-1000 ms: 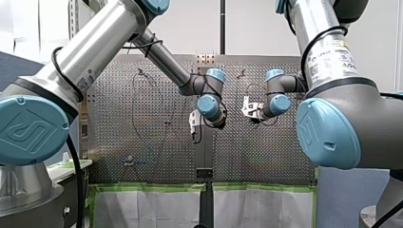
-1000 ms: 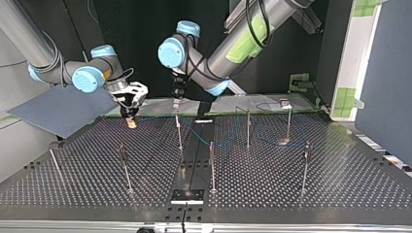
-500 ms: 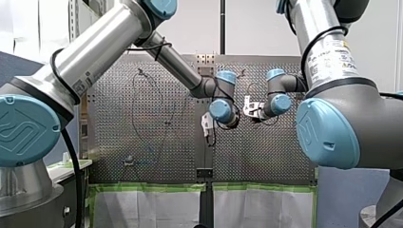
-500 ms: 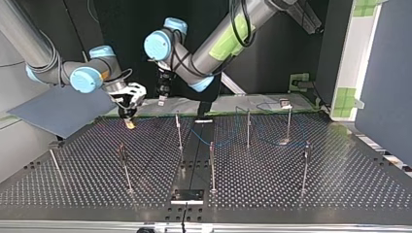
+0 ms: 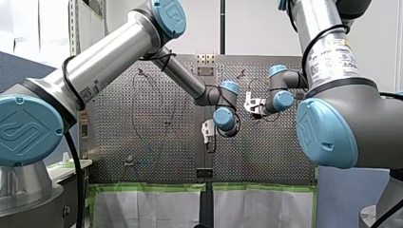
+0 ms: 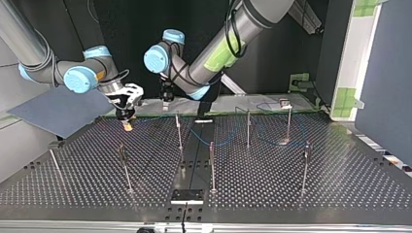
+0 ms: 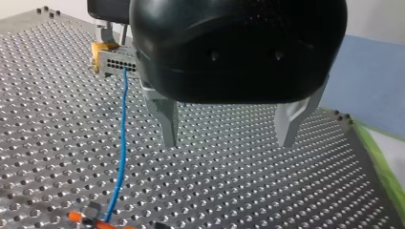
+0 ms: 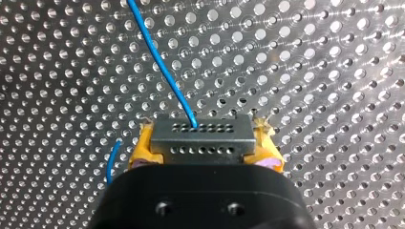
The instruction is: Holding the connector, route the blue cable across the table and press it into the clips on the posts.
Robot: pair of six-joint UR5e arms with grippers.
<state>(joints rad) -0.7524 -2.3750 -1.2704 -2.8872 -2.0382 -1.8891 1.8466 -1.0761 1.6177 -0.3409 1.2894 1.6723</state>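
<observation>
Currently the task is judged to be partway through: the connector is held, and routing is under way.

Front view: the left gripper (image 5: pixel 208 140) and the right gripper (image 5: pixel 250 105) hang close together over the middle of the bench (image 5: pixel 142 156). Finger states cannot be read in this view.

Top view: the blue cable (image 6: pixel 228 141) lies slack on the bench among the posts (image 6: pixel 248 127). It appears to be seated in some of the clips (image 6: pixel 285 103).

Left wrist view: the left gripper's fingers stand apart with nothing between them.

Right wrist view: the yellow pads (image 8: pixel 143 149) are clamped on the connector (image 8: pixel 201 130), near the bench's arm-side edge. The cable leaves the connector's face.

The next move calls for carrying the connector across the bench to draw out the slack. The free gripper can then press the cable down at each remaining post. The posts may snag the loose cable, and the two arms work close together.
</observation>
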